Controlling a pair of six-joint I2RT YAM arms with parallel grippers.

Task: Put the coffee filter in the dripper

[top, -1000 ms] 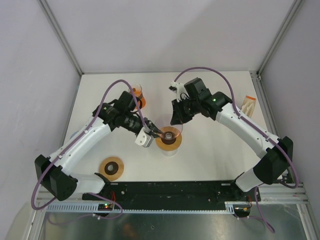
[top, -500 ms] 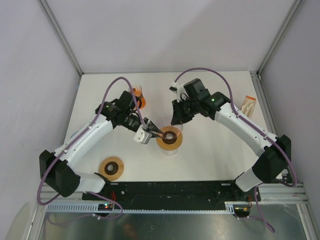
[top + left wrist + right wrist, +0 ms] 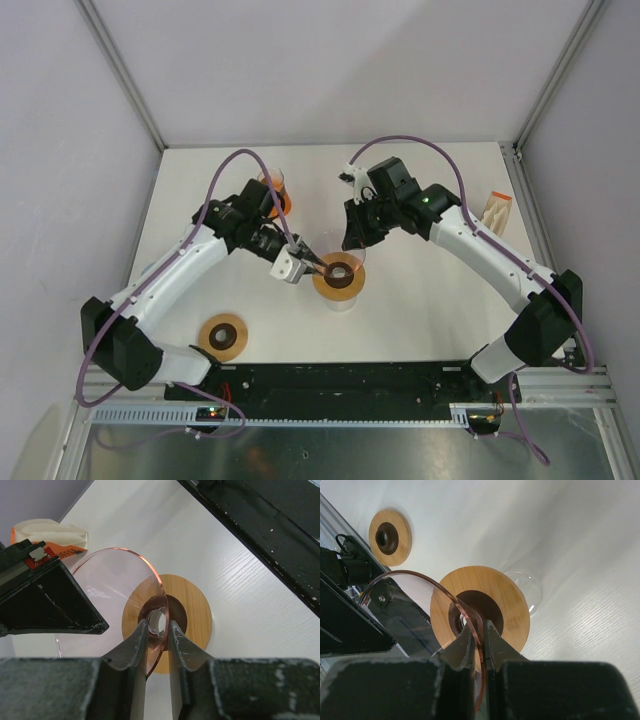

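The dripper [image 3: 338, 274], a clear pink-rimmed cone on a round wooden collar, stands on a glass vessel at the table's middle. My left gripper [image 3: 312, 262] is slightly open around the cone's left rim; the left wrist view shows the rim between its parted fingers [image 3: 158, 630], the collar [image 3: 196, 611] below. My right gripper [image 3: 352, 244] is shut on the far rim, shown in the right wrist view [image 3: 479, 632] above the collar [image 3: 507, 597]. The coffee filter pack [image 3: 497, 211] lies at the table's right edge and shows in the left wrist view [image 3: 50, 533].
A second wooden ring [image 3: 222, 335] lies at the front left, also in the right wrist view [image 3: 390, 536]. An orange-tinted cup [image 3: 275, 194] stands behind the left arm. The black rail [image 3: 330, 380] runs along the near edge. The glass vessel [image 3: 526, 587] shows under the collar.
My left gripper has barely moved along the dripper's rim. The right arm and the dripper have stayed put.
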